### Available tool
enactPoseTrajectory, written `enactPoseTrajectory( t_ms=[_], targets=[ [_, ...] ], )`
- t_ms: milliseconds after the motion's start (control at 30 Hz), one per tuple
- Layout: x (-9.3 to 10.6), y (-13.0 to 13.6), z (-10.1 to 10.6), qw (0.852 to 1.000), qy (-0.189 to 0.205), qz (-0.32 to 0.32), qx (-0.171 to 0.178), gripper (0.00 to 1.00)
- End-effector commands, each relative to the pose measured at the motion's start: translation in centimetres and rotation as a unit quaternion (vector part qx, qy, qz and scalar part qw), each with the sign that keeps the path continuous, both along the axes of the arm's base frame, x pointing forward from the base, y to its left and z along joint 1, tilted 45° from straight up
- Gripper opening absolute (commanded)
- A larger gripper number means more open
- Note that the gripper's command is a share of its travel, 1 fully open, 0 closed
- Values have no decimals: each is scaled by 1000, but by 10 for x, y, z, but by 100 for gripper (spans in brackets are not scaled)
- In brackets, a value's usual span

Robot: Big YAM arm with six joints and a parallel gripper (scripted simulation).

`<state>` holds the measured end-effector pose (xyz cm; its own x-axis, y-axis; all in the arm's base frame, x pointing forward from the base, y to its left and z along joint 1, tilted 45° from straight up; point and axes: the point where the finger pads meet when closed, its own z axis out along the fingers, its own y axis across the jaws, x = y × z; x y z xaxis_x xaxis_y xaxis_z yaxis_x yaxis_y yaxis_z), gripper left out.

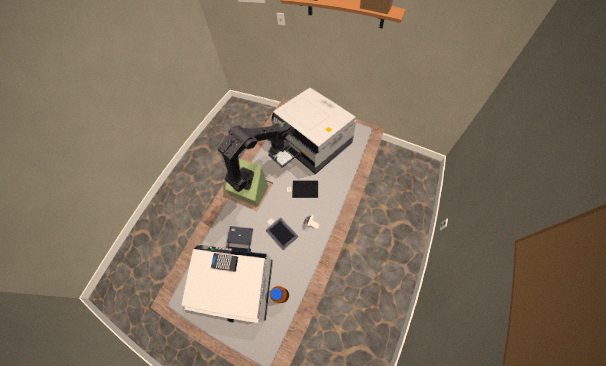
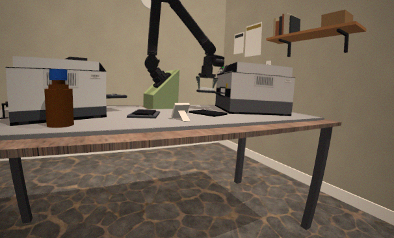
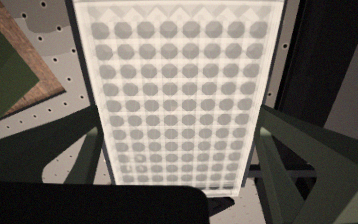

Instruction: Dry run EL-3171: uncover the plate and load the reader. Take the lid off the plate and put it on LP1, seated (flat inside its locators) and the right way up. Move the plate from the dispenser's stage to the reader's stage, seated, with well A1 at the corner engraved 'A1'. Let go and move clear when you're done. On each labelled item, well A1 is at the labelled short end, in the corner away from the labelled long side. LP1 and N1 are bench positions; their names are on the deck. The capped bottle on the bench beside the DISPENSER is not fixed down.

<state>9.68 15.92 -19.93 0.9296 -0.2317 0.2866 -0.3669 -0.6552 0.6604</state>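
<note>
My gripper is over the stage of the machine at the back. Its fingers stand at both long sides of the pale multiwell plate and look flush against them. The plate is low on or just above the stage; contact underneath is hidden. Its wells look milky; I cannot tell whether a clear lid covers them. The dispenser, beside the bottle, has an empty-looking stage. The reader is the back machine. No lid is clearly visible on either bench position.
Two dark bench positions lie mid-deck, one squared pad and one turned pad; their names are unreadable. A small white stand is near them. The blue-capped bottle stands upright. The green arm base is close to the reader's stage.
</note>
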Motion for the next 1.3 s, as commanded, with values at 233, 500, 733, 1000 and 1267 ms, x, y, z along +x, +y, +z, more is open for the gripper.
enactPoseTrajectory(
  t_ms=[233,500,733,1000,1267],
  targets=[
    [4,-19,-15,1000,-11,-18,-10,86],
    [4,-21,-15,1000,-12,-19,-12,86],
    [4,-21,-16,1000,-12,-20,-14,86],
    [4,-22,-16,1000,-14,-22,-16,86],
    [4,-23,-17,999,-14,-24,-19,86]
  ],
)
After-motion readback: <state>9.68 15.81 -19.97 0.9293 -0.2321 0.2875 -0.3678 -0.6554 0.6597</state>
